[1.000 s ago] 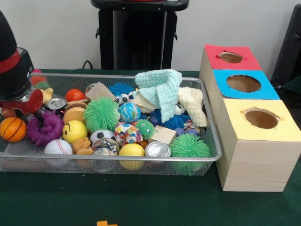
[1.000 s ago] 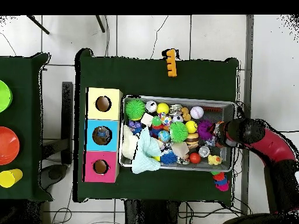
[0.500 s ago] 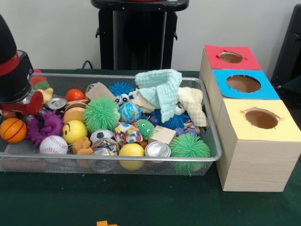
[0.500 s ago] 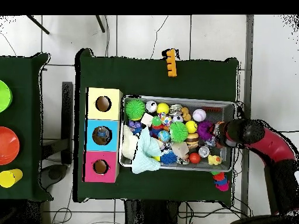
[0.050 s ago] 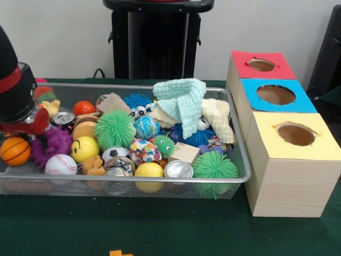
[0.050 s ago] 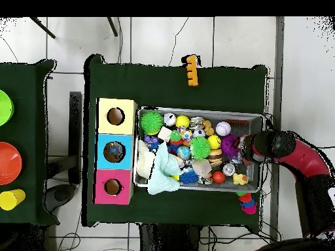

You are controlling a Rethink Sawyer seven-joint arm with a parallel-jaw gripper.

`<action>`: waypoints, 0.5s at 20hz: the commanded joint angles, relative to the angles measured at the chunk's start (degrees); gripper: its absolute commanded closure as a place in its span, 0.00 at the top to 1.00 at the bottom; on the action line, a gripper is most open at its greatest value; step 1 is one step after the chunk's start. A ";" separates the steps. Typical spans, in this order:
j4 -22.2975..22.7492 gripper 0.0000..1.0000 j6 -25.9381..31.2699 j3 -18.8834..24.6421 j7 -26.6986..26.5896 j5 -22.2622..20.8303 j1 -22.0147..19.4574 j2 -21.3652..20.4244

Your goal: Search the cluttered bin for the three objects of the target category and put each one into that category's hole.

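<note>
A wire mesh bin holds a heap of toys, balls, cans and cloths. My gripper hangs low over the bin's left end in the front view. It is right against a purple spiky toy, and its tips are hidden behind that toy. An orange basketball lies just below it and a baseball to its right. To the right of the bin stand three wooden boxes with holes, topped red, blue and yellow.
Two large green spiky balls, a yellow smiley ball, drink cans and mint and cream cloths crowd the bin. An orange piece lies on the green table. Coloured bowls sit on a side table.
The arm has sunk a little and shifted slightly at the bin's end. The purple toy, baseball and basketball have shifted slightly beneath it.
</note>
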 commanded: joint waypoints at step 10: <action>-7.69 0.00 -2.50 4.01 -23.52 -11.98 -6.86 12.50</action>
